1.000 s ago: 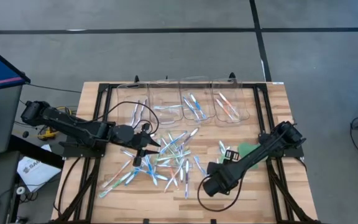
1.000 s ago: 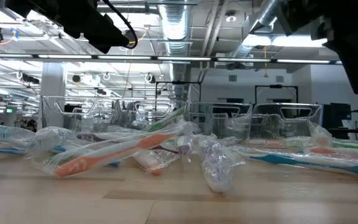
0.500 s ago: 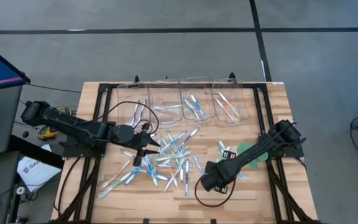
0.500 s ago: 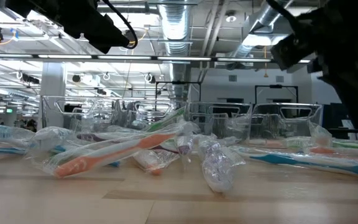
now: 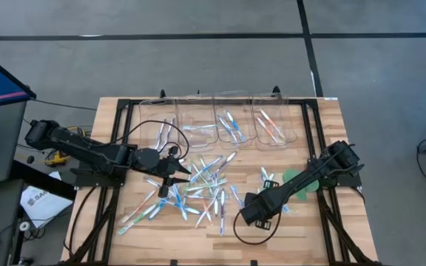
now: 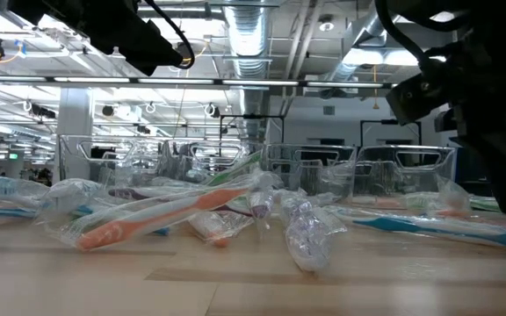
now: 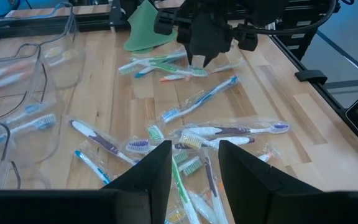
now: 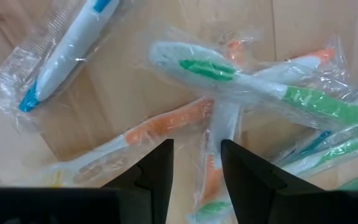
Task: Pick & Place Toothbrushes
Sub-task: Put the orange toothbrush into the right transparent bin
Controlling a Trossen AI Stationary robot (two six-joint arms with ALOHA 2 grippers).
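Note:
Many wrapped toothbrushes (image 5: 198, 188) lie in a loose heap on the wooden table's middle. A smaller group (image 7: 166, 65) lies beside the flat green disc (image 5: 294, 179). My right gripper (image 8: 196, 163) points straight down, open, low over that group. A green-and-white toothbrush (image 8: 260, 87) and an orange one (image 8: 166, 127) cross just ahead of its fingers, and an orange-and-white one (image 8: 219, 140) runs into the gap. I see no touch. My left gripper (image 7: 194, 168) hangs open above the heap's left part (image 5: 170, 179), holding nothing.
Several clear bins (image 5: 231, 125) stand in a row along the far side, some with toothbrushes inside. Black frame rails (image 5: 120, 140) run along the table's left and right sides. A cable (image 5: 154, 129) loops near the left arm.
My right gripper has sunk toward the table over the toothbrushes beside the green disc and has tipped to point more steeply down. Its fingers stay open. The toothbrushes lie as before.

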